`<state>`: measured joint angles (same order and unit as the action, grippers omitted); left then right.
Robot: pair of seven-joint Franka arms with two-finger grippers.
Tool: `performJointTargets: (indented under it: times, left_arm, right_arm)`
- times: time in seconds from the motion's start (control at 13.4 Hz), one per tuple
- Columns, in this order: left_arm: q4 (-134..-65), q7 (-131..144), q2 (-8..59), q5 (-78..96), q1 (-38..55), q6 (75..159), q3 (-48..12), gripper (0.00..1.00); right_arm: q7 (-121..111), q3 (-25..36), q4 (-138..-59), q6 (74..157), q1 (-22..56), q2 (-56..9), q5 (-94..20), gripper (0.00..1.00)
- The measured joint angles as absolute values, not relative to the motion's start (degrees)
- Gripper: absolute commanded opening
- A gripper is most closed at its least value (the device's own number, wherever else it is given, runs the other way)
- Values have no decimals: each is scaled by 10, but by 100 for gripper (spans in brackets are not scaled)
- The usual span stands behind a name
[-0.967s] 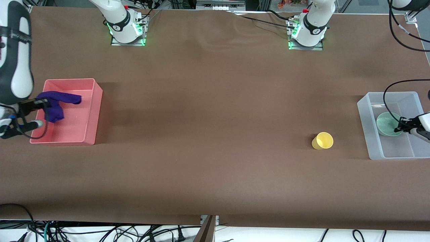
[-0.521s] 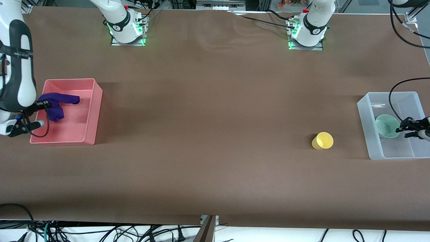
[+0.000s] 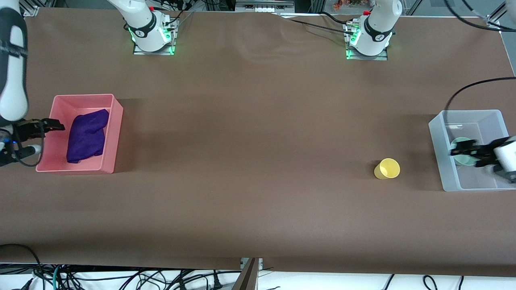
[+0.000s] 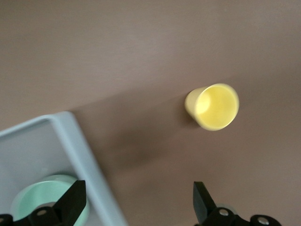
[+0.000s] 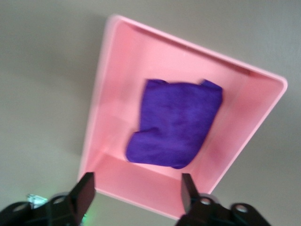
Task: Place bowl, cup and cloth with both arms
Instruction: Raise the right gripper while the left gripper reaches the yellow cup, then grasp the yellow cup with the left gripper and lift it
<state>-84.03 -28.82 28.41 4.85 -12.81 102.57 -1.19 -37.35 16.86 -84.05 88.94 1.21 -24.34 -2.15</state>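
Observation:
The purple cloth [image 3: 86, 135] lies loose in the pink bin [image 3: 114, 133]; it also shows in the right wrist view [image 5: 176, 125]. My right gripper [image 3: 41, 137] is open and empty, in the air over the bin's wall at the right arm's end of the table [image 5: 136, 193]. The sage-green bowl [image 3: 465, 160] sits in the clear bin [image 3: 437, 135]. My left gripper [image 3: 469, 155] is open and empty, over the bin's wall on the cup's side [image 4: 138, 202]. The bowl [image 4: 42, 200] is beside one finger. The yellow cup [image 3: 388, 168] stands upright on the table, apart from the bin [image 4: 214, 106].
The two arm bases stand along the table's edge farthest from the front camera. Black cables hang over the clear bin [image 4: 70, 136] and beside the pink bin [image 5: 117, 94]. Brown table mat lies between the bins.
My right gripper let go of the cloth, which now lies in the pink bin, and drew back. My left gripper let go of the bowl and moved toward the cup.

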Motion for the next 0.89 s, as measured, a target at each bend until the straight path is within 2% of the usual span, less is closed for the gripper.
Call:
performJointTargets:
  times: [0.15,0.3,0.37,0.45,0.52,0.6,0.67,0.89]
  left_arm:
    - [-862,-181,303,48,-83,1053,-13,96]
    - [-904,-130,320,47,-55,1126,-13,90]
    - [-928,-122,326,47,-51,1167,-13,75]
    - [-949,-120,330,47,-51,1199,-13,46]
    - [-965,-120,333,47,-52,1220,-11,24]
    - [-976,-120,336,47,-52,1234,-11,6]
    - [-982,-120,339,47,-52,1239,-11,0]
    - [-987,-119,346,47,-52,1244,-11,0]
  right_arm:
    - [-282,123,-803,829,16,-218,-21,100]
    - [-186,75,-793,806,18,-192,-18,100]
    - [-157,52,-790,802,19,-178,-7,100]
    - [-144,30,-786,799,19,-164,9,100]
    - [-137,12,-783,791,19,-149,24,100]
    - [-134,0,-781,785,20,-133,36,100]
    - [-134,-6,-781,783,20,-117,41,100]
    - [-134,0,-781,783,16,-85,44,100]
